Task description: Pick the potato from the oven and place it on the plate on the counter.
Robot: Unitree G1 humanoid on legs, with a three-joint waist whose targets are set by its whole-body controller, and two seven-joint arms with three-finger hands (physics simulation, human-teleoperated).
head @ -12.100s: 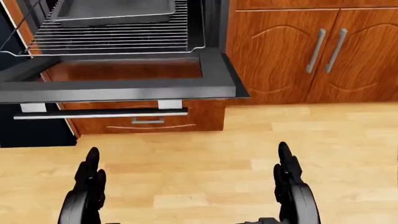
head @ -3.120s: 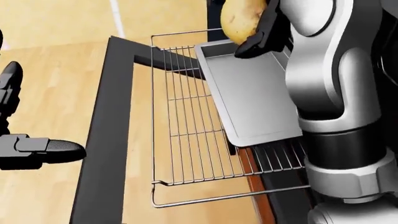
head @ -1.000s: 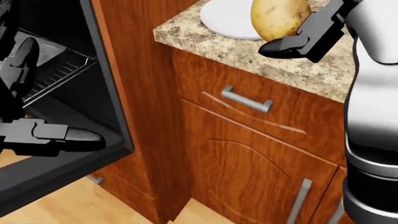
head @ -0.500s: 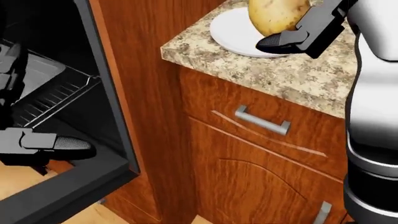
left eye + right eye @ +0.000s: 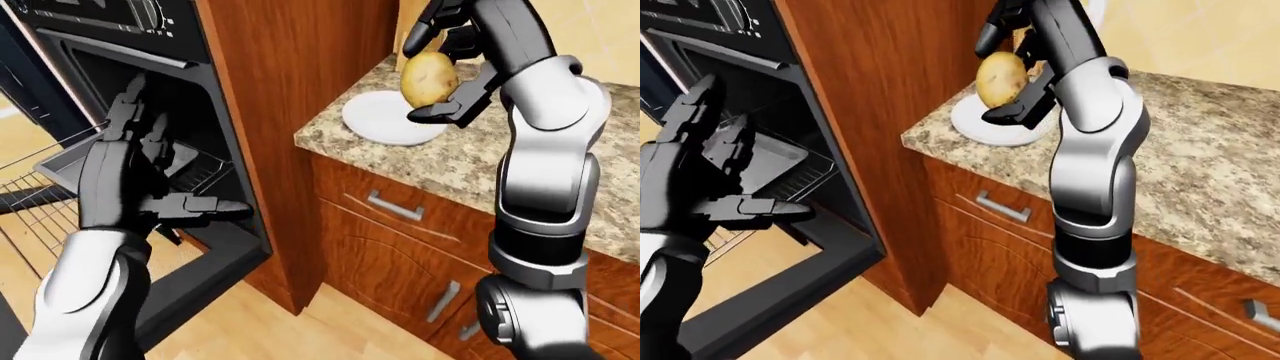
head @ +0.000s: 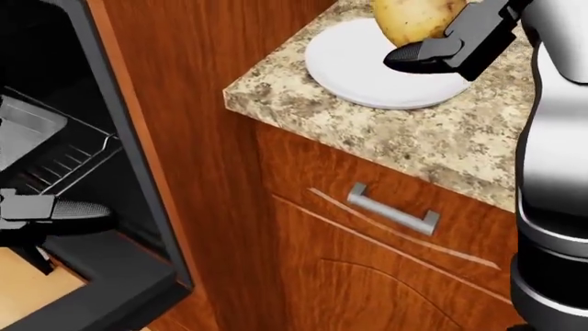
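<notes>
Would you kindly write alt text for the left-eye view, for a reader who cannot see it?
The right robot hand holds a potato just above a white plate on a speckled granite counter. At left, the left robot hand hangs open before the open oven, above wooden cabinets.

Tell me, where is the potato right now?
In the left-eye view's upper right, the lumpy tan potato is gripped by the right robot hand, hovering over the round white plate near the corner of the speckled granite counter.
</notes>
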